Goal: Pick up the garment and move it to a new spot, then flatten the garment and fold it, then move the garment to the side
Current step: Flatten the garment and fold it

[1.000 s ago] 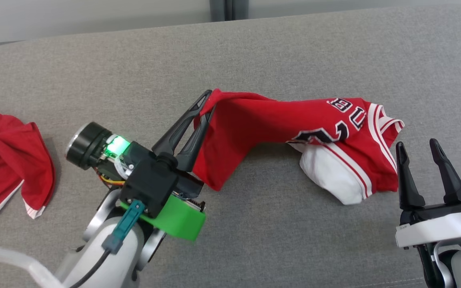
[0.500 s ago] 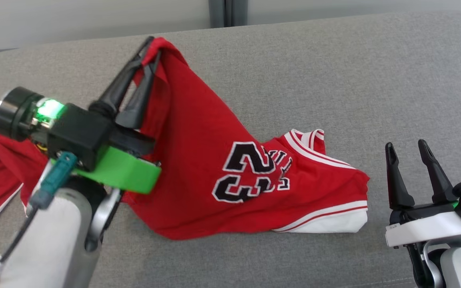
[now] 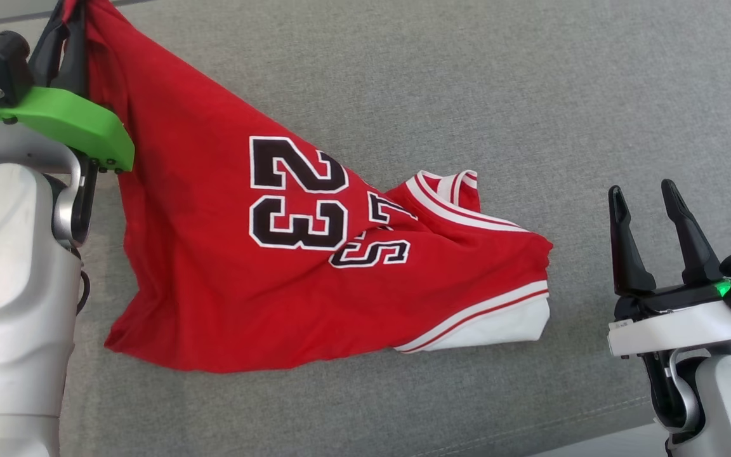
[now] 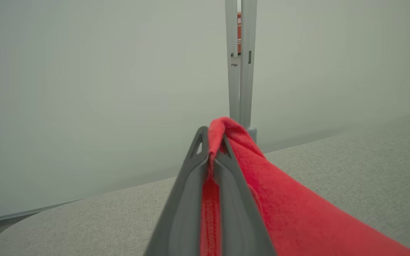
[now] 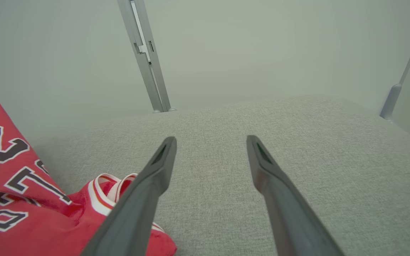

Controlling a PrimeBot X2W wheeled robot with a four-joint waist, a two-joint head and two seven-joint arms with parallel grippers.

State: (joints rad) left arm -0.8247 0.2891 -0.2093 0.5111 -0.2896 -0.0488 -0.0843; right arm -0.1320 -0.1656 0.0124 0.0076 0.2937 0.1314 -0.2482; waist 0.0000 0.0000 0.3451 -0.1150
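Pinches a bunched red edge of the garment between the closed fingers of the left tool, with cloth poking out past the tips and a strip of it running down the slot between them. Holds that corner raised at 11 o'clock of the head view, with the left tool at the very top edge, above a green bracket and a pale forearm. Lets the garment drape from there toward 4 o'clock, showing a black 23 outlined in white near the middle and partial lettering at 4 o'clock of it. Lays the far end on the grey worktop, with a white-striped collar at 2 o'clock of the number and a white panel with red stripes at 4 o'clock.

Carries nothing in the right tool, with its fingers spread wide at 4 o'clock of the head view, near the garment's end but apart from it. Points, in the right wrist view, over bare worktop, with red cloth at 8 o'clock beside one finger.
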